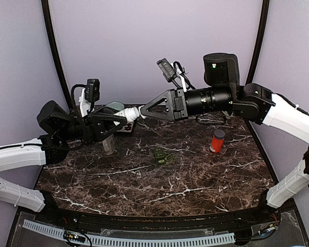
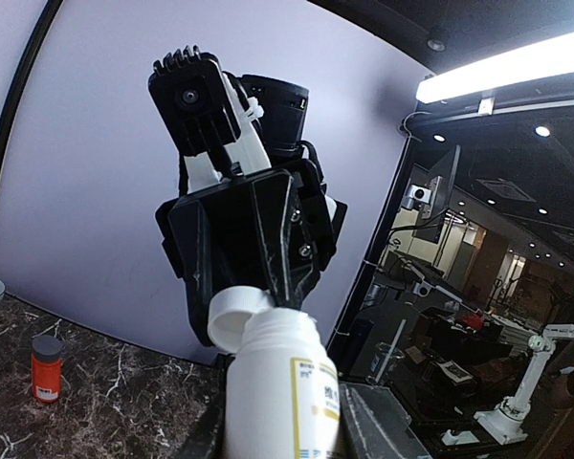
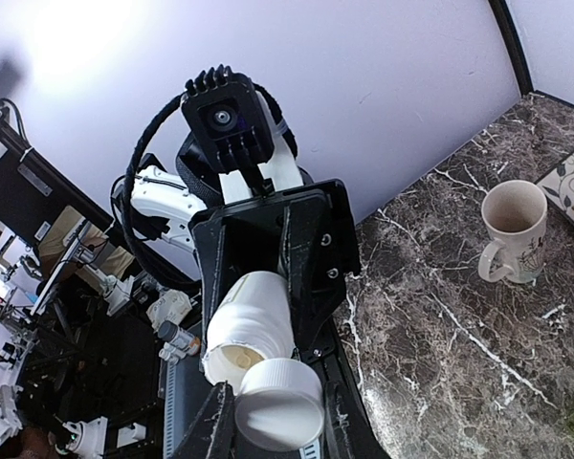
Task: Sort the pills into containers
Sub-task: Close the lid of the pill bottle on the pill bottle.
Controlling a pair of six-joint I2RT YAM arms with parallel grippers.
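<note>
Two grippers meet in the air over the near edge of the marble table (image 1: 195, 190). The left gripper (image 1: 116, 118) is closed narrowly around the body of a white pill bottle (image 2: 282, 382), which lies roughly level and points right. The right gripper (image 1: 147, 110) pinches the bottle's white cap (image 3: 280, 406) between its fingers. The cap is off the neck, tilted, and sits just beside the open mouth (image 3: 231, 359). Whether anything is inside the bottle cannot be made out. A small red container (image 1: 217, 140) with a dark lid stands upright on the right side of the table, well apart from both arms. Some small green items (image 1: 163, 156) lie near the middle, and a mug (image 3: 512, 229) stands at the left, below the left gripper.
</note>
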